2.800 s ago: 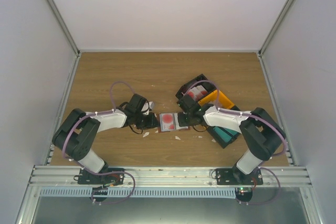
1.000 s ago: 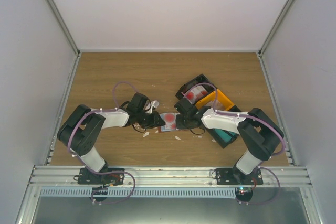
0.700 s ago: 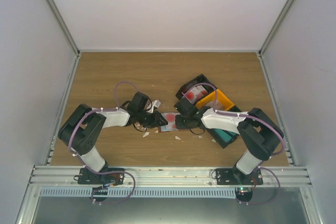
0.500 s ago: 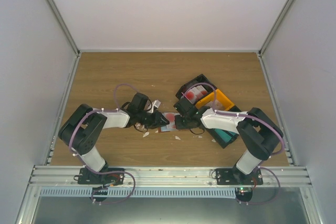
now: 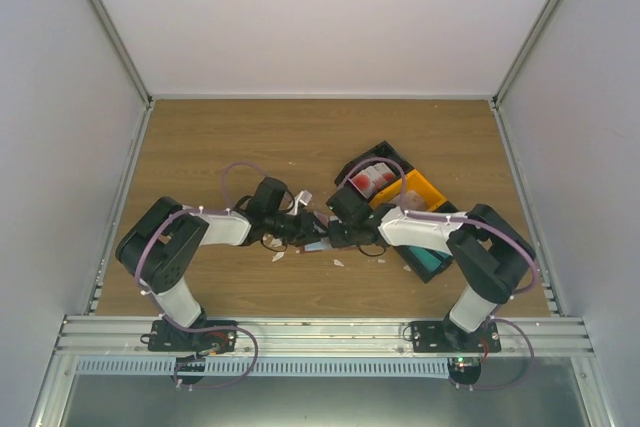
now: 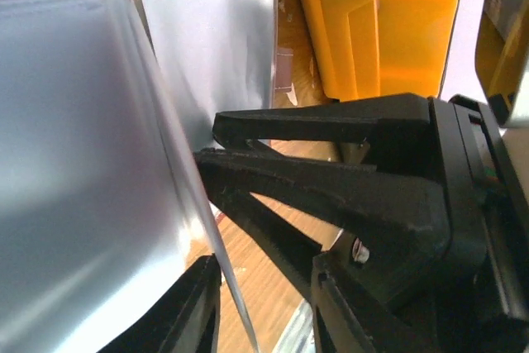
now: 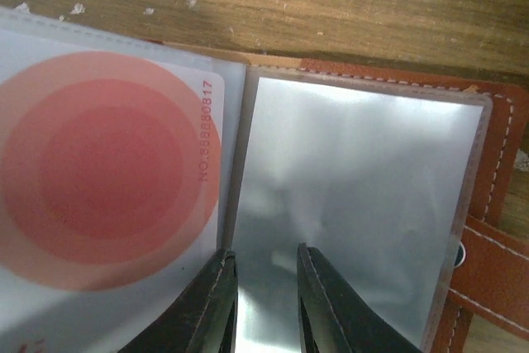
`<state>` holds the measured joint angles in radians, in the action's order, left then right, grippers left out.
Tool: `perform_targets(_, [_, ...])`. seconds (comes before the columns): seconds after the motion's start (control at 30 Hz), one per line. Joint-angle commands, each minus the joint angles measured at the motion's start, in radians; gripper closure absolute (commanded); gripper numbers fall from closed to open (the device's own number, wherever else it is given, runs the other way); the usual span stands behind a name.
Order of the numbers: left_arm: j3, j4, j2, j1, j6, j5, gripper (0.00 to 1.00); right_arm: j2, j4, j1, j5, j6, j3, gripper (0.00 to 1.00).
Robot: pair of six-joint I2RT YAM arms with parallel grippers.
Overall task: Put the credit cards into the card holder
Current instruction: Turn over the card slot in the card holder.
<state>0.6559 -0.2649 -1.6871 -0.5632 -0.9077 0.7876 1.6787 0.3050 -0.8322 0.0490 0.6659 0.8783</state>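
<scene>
Card holder (image 5: 318, 232) lies open at the top view's centre. Sleeves (image 7: 355, 204) look floppy, slick film; I would take the stiffer leather edge (image 7: 496, 204). Left pincer (image 6: 266, 269) straddles a leaf (image 6: 83, 163), parted; right pincer (image 7: 263, 262) narrowly parted.

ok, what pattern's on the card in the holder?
Card: concentric red circles on white; right wrist view.
</scene>
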Motion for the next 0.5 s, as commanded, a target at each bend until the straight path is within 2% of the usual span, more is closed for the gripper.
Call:
perform_targets(0.0, [0.060,0.011,-0.018,-0.020,0.049,0.022,0.63,-0.037,0.010,-0.015,0.004,-0.018,-0.030,0.77])
perform_targets(0.27, [0.142,0.088,-0.041,-0.053,0.123,0.022,0.54,-0.188,0.068,0.016,0.158,0.071,-0.071,0.69])
perform_targets(0.33, [0.162,0.096,-0.052,-0.063,0.133,0.020,0.49,-0.263,0.068,0.035,0.153,0.077,-0.091,0.66])
perform_targets(0.47, [0.208,0.121,-0.094,-0.074,0.154,0.010,0.45,-0.390,0.086,0.094,0.137,0.061,-0.120,0.62])
